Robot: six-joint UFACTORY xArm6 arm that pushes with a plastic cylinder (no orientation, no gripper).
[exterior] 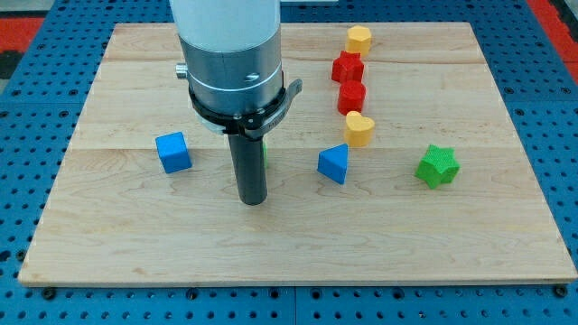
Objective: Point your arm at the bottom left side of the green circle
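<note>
My tip [252, 200] rests on the wooden board [135, 244], left of centre. The rod and the arm's wide silver body hide the spot just behind it. Only a thin green sliver [265, 150] shows at the rod's right edge, which may be the green circle; its shape cannot be made out. My tip is just below that sliver in the view. A blue cube [173, 152] lies to the tip's left and a blue triangular block [333, 163] to its right.
A green star block [438, 166] sits at the right. A column runs up the view right of centre: a yellow heart [358, 129], two red blocks [351, 96] [347, 67], and a yellow block [358, 39] near the board's top edge.
</note>
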